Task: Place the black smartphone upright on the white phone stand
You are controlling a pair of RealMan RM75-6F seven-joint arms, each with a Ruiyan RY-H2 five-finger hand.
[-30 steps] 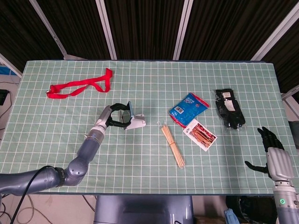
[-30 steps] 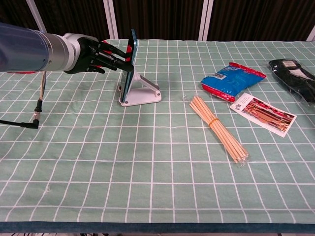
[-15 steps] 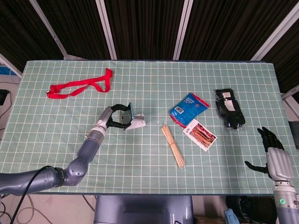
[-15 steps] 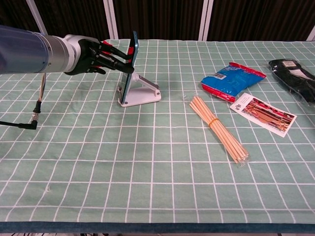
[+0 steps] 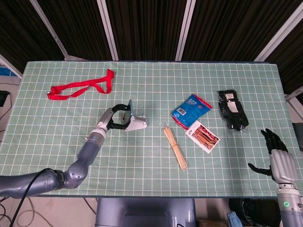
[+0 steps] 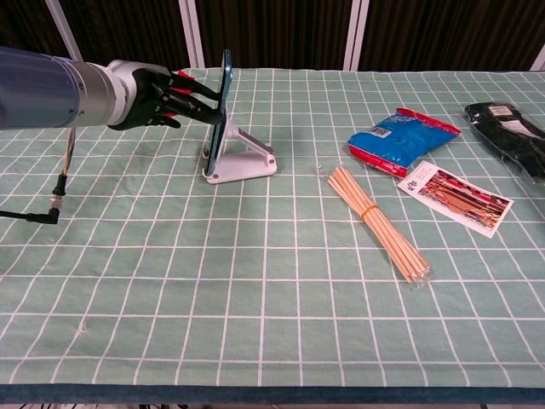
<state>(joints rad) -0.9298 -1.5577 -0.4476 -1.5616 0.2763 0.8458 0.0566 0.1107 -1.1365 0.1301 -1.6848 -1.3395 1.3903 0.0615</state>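
Two hands in view. Left hand grips the thin, flat black smartphone, fingertips on its face; phone stands upright, edge-on in chest view, bottom edge in the white phone stand, a smooth wedge-shaped plastic piece on the green gridded table cloth. Right hand hangs off the table's right edge, fingers spread, holding nothing. Versus a second ago: phone top and stand shifted slightly left, phone more vertical. Bundled wooden sticks and glossy blue packet unchanged.
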